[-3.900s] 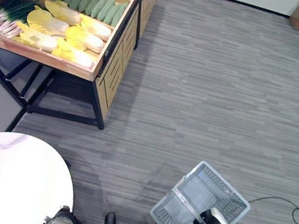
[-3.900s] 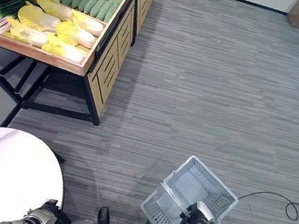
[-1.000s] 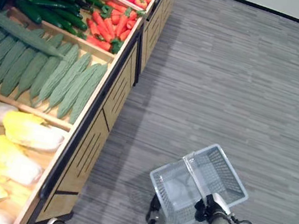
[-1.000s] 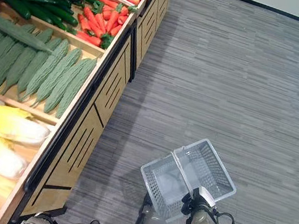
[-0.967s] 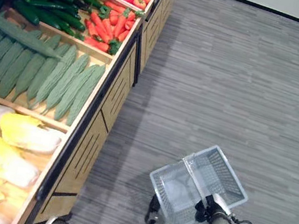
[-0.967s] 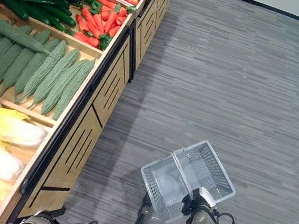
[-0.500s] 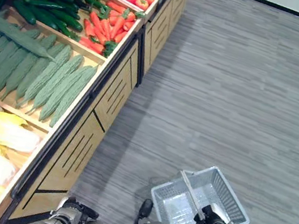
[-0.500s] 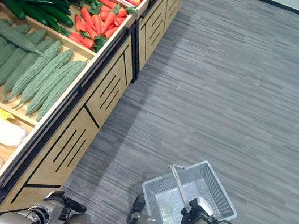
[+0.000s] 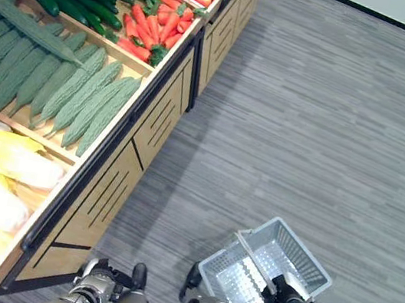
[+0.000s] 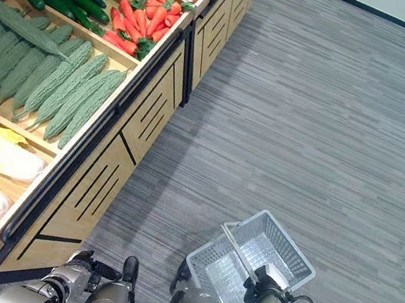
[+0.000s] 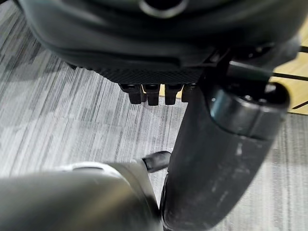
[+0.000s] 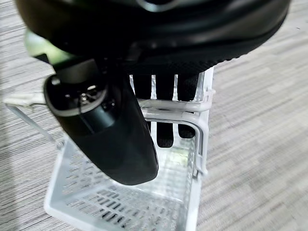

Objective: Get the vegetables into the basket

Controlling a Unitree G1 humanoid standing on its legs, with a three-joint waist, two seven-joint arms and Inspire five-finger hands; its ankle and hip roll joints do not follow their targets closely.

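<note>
One white basket [image 9: 300,265] in right hand [image 10: 268,301], beside vegetable stand [image 9: 120,157].

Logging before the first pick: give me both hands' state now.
Left hand: fingers open, holding nothing.
Right hand: fingers hooked round the handle of the white basket.
</note>
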